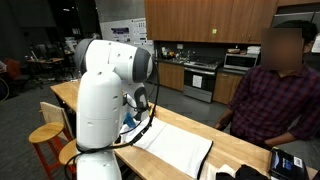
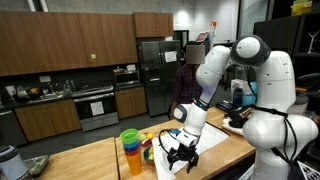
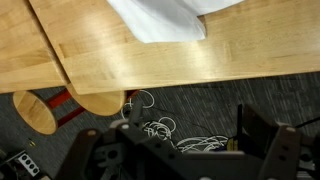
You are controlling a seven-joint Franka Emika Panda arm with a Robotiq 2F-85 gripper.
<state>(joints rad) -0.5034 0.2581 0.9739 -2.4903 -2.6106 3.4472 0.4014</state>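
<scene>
My gripper (image 2: 180,157) hangs just above the wooden table (image 2: 95,162), near its edge, with its fingers spread and nothing between them. In the wrist view the two dark fingers (image 3: 175,150) frame patterned carpet below the table edge (image 3: 150,70). A white cloth (image 2: 197,140) lies on the table right behind the gripper; it also shows in the wrist view (image 3: 160,18) and in an exterior view (image 1: 175,145). A stack of coloured cups (image 2: 130,150) stands beside the gripper. In an exterior view the white arm (image 1: 105,95) hides the gripper.
A person in a plaid shirt (image 1: 275,100) stands at the table's far side. Wooden stools (image 3: 100,100) (image 1: 45,135) stand by the table edge. A small yellow object (image 2: 148,139) lies behind the cups. Kitchen cabinets line the back wall.
</scene>
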